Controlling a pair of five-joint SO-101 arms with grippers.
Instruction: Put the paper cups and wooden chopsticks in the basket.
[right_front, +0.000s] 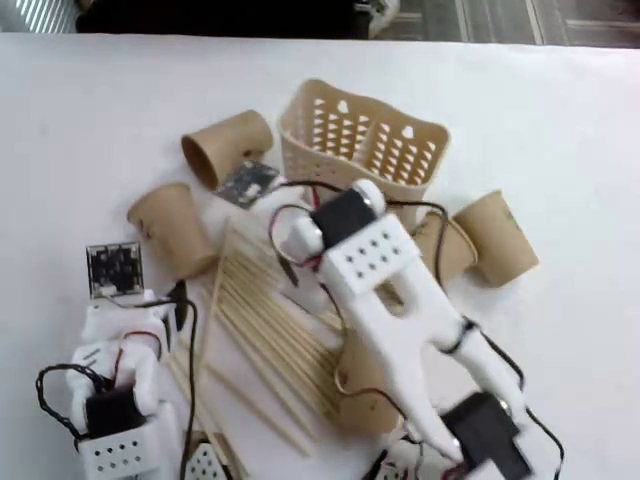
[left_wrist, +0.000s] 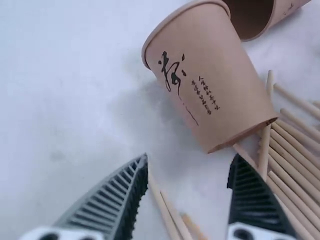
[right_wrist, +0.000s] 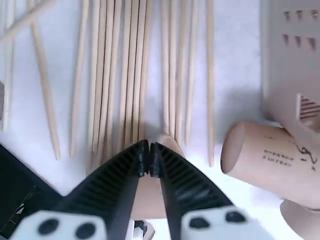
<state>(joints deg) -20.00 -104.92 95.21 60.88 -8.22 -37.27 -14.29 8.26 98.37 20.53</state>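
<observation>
My left gripper (left_wrist: 189, 161) is open just above the table, short of a paper cup (left_wrist: 210, 95) that lies on its side; a second cup's (left_wrist: 252, 15) mouth shows beyond it. Wooden chopsticks (left_wrist: 290, 150) lie beside them. My right gripper (right_wrist: 149, 156) is shut, with nothing held at its tips, over a row of chopsticks (right_wrist: 130, 75). The basket (right_wrist: 290, 65) and another lying cup (right_wrist: 270, 155) are close by. From above, the basket (right_front: 360, 140) stands at the back, with cups (right_front: 228, 148) (right_front: 172, 228) (right_front: 495, 238) around it.
The right arm (right_front: 385, 290) stretches from the front right across the chopstick pile (right_front: 270, 330) toward the basket, over one more cup (right_front: 365, 390). The left arm (right_front: 115, 400) sits at the front left. Bare white table lies at the far left and right.
</observation>
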